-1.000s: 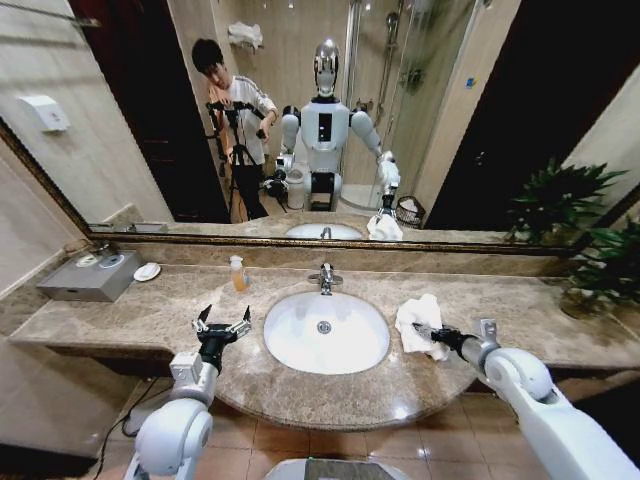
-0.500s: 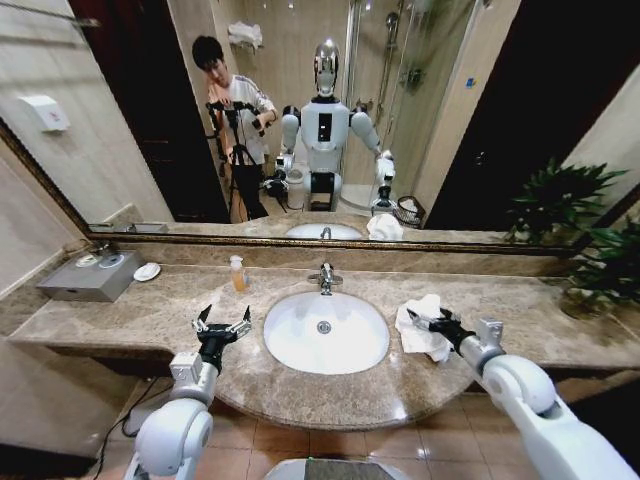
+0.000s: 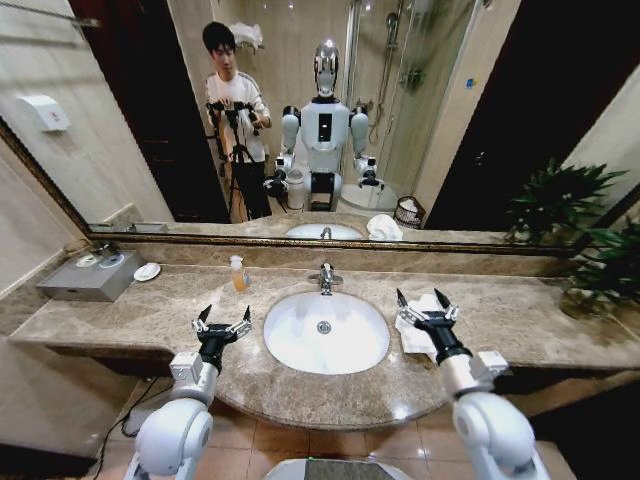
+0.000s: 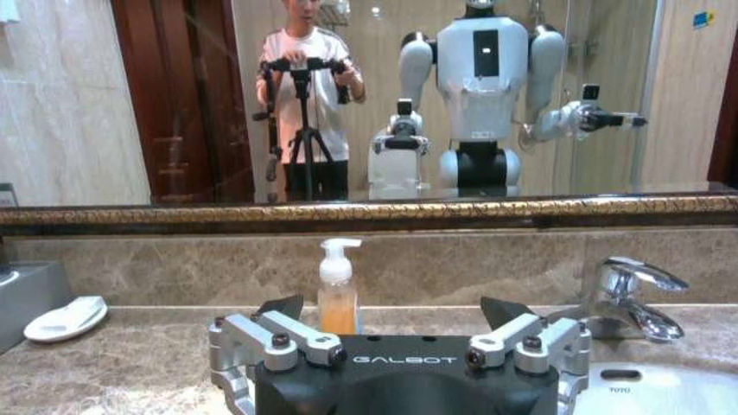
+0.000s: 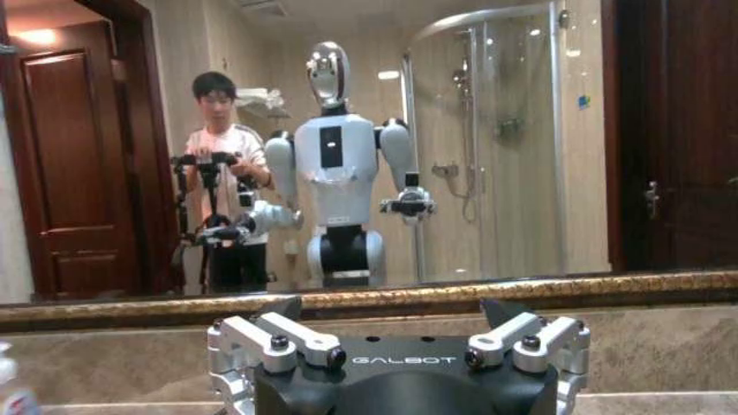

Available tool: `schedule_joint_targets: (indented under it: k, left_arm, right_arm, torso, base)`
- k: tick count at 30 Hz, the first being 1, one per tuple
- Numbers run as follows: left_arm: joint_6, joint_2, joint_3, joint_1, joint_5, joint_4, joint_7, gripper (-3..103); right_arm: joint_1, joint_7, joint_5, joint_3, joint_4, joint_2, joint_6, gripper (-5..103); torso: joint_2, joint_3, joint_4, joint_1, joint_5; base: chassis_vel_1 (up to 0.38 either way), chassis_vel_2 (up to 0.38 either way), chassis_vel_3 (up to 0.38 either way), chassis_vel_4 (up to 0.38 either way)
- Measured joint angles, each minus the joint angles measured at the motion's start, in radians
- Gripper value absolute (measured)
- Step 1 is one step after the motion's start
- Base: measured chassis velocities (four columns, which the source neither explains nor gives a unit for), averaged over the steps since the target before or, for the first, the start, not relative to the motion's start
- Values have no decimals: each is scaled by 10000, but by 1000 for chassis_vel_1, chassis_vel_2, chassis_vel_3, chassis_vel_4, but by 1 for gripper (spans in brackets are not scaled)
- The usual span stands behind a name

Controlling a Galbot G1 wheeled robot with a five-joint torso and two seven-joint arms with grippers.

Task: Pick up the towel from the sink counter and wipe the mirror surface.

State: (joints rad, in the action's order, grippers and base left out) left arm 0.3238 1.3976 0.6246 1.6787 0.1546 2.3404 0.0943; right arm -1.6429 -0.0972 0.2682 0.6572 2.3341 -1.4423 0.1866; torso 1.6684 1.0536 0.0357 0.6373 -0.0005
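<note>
The towel [image 3: 414, 326] lies rumpled on the sink counter [image 3: 130, 315], just to the right of the basin [image 3: 325, 335] and closer to the bulging front edge than to the back wall. The right gripper [image 3: 426, 307] hovers above the towel's near part with its two fingers spread wide apart, holding nothing; from the head view its black body covers the middle of the cloth, and whether the fingertips touch the fabric cannot be told. The right wrist view shows the same fingers [image 5: 248, 339] splayed to both sides and pointing toward the mirror [image 5: 485, 156].

The left gripper [image 3: 222, 324] is parked over the counter just left of the basin, near the front edge, fingers also wide apart and empty (the left wrist view confirms the gap). Straight ahead of it stands a soap bottle [image 4: 335, 290] with a white pump and amber liquid, close to the back edge of the counter. The tap [image 3: 324, 277] sits at the back of the basin, in the middle. Toward the back left corner rests a small white dish [image 3: 147, 271] beside a grey box [image 3: 88, 277]. A plant [image 3: 603, 270] stands at the right end. The mirror runs along the wall above the backsplash, its bronze frame just over the counter.
</note>
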Motion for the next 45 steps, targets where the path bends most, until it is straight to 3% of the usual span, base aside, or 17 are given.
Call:
schedule_joint_targets:
  k: [10, 21, 36, 45]
  left_arm:
    - [0, 0, 0, 0, 0, 0, 1, 100]
    - [0, 0, 0, -1, 0, 0, 0, 100]
    - [0, 1, 0, 1, 0, 0, 1, 100]
    - [0, 0, 0, 0, 0, 0, 0, 100]
  right_arm:
    - [-682, -884, -96, 282, 845, -123, 572, 100]
    - [-862, -822, -150, -249, 1061, -187, 745, 100]
    - [-1690, -896, 27, -299, 1044, 237, 254, 100]
    - [-1825, -1187, 485, -486, 1152, 301, 624, 100]
  torso:
    - [-2, 1, 2, 2, 3]
    - [-2, 2, 0, 1, 0]
    - [1, 0, 2, -3, 6]
    - [1, 0, 1, 0, 1]
  base:
    - [0, 0, 0, 0]
    - [121, -112, -129, 123]
    - [217, -224, -210, 212]
    - [182, -169, -181, 180]
